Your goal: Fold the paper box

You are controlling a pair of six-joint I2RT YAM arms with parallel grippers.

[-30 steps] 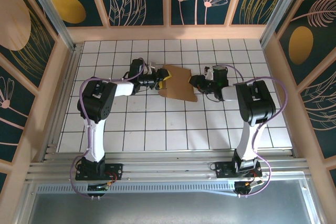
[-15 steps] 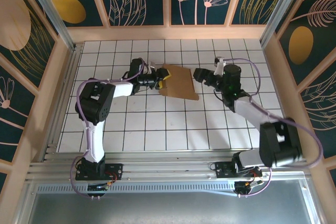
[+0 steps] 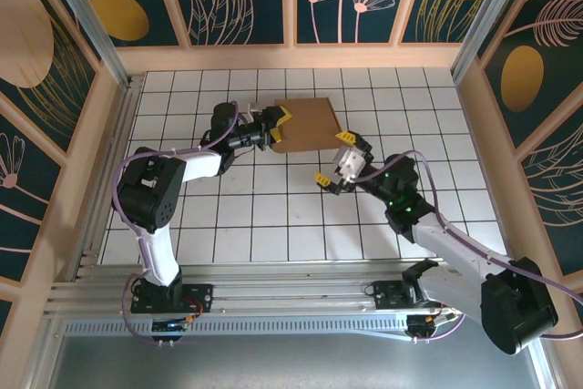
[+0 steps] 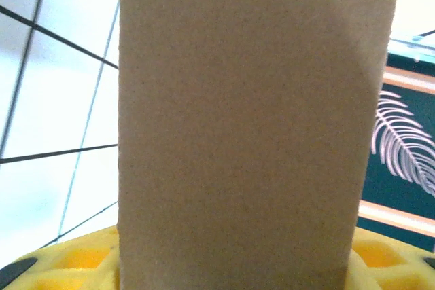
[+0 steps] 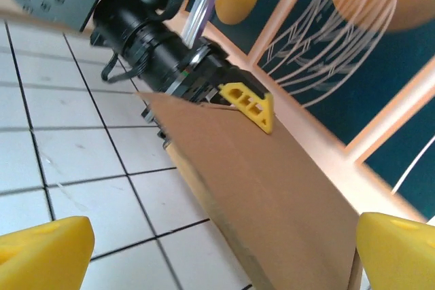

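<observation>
No text, numbers or logos I can read on my feeds. The box point(image 3: 305, 123) is plain brown card with nothing printed on the faces I can see, and the wall panels point(image 3: 232, 6) just have leaf and flower drawings, no lettering

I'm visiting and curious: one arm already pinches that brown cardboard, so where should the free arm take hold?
Probably the edge of the paper box farthest from the left tool, which is holding the opposite edge. The open right tool could come in from its own side, one finger above and one below, because the box is flat.
</observation>
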